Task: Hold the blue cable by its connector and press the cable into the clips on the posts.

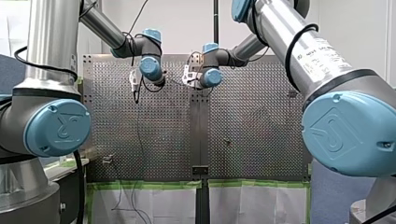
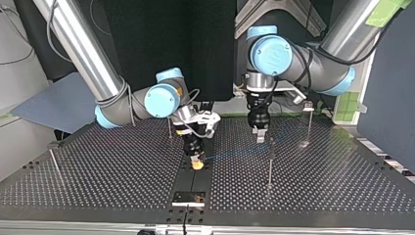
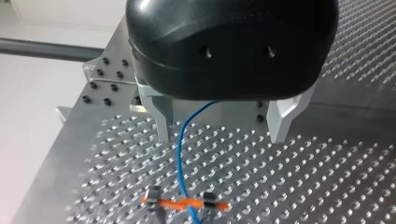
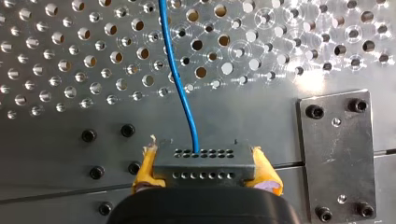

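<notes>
Handling: you should treat the blue cable as thin, light and limp. It curves along its run, so expect it to flex rather than push. The only stiff part is probably the connector, a small dark block with two rows of holes. Hold it there, by the side faces. Avoid pinching the wire; kinking looks likely.

Claws: the right gripper is clamped on the connector, with yellow pads on either side. The left gripper stands spread, its metal fingers straddling the cable and gripping nothing.

Location: in the top view the cable runs above the perforated table, from the right gripper near the middle seam toward a post beside the left gripper. You cannot tell whether it sits in any clip.
</notes>
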Available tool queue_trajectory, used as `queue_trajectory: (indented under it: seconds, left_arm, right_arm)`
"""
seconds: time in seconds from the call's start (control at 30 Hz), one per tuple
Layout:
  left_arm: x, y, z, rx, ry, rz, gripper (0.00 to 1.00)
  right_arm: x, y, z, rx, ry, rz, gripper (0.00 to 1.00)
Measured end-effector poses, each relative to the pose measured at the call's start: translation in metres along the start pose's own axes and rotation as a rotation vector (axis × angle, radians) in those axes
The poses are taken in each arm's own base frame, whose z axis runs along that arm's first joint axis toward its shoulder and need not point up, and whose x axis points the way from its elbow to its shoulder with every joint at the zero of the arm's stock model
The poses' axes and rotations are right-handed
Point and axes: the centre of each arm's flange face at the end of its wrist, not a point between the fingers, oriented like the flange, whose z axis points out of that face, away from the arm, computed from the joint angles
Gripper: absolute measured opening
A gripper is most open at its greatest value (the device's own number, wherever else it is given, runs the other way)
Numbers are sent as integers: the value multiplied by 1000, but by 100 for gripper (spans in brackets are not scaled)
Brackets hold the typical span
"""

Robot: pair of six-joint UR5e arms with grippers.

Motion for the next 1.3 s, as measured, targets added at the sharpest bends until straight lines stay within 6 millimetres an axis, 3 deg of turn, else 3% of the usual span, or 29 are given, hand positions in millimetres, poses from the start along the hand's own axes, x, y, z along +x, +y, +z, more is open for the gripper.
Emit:
queue_trajectory:
  seconds: [0.4,0.87,1.13,1.3]
  left_arm:
    - [3,-10,15,-21,-10,-3,100]
    - [-37,-22,33,-63,-65,-29,100]
    - [-21,-26,44,-56,-23,0,100]
    - [-25,-29,51,-58,-32,-2,100]
  right_arm:
    - [0,-1,0,11,0,-4,0]
    - [0,1,1,21,-2,-2,0]
    - [0,4,1,18,-2,-1,0]
    - [0,4,1,19,-3,-2,0]
